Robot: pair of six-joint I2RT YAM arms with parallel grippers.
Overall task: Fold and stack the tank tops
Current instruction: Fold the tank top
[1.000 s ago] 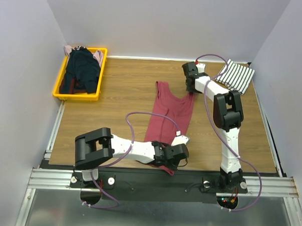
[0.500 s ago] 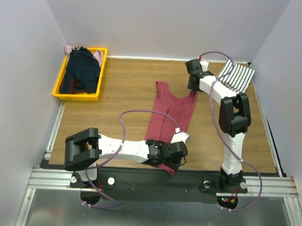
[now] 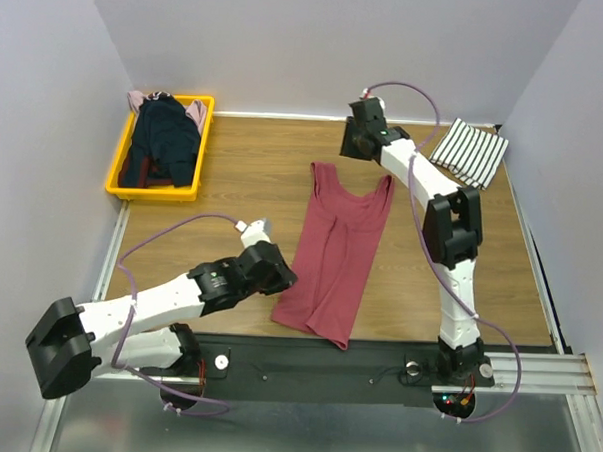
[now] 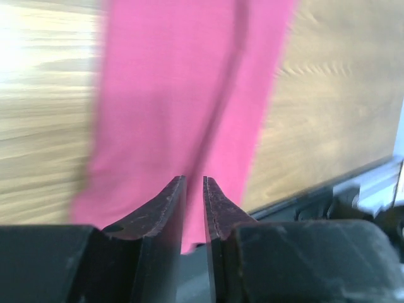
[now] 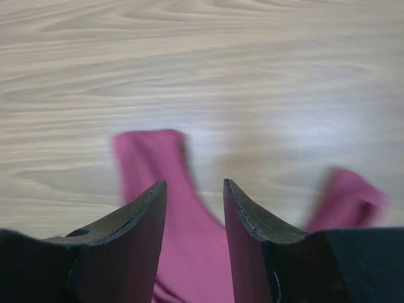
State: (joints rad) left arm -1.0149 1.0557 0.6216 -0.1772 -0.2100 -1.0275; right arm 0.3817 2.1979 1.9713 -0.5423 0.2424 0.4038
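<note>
The dark red tank top (image 3: 332, 249) lies spread flat on the table, straps away from me and hem at the near edge. My left gripper (image 3: 279, 275) hovers just left of its lower part. In the left wrist view the jaws (image 4: 192, 180) stand a narrow gap apart and hold nothing, with the red cloth (image 4: 189, 95) beyond them. My right gripper (image 3: 353, 148) is open and empty above the table behind the straps, and the right wrist view (image 5: 194, 183) shows the red cloth (image 5: 189, 252) below it. The striped top (image 3: 470, 151) lies folded at the far right.
A yellow basket (image 3: 118, 168) at the far left holds a dark navy top (image 3: 163, 140) and a pale pink one (image 3: 194, 111). Grey walls close in three sides. A metal rail (image 3: 306, 361) runs along the near edge.
My left gripper let go of the red top's hem and swung left. My right gripper rose from the right strap and moved left. The top now lies wider and flatter.
</note>
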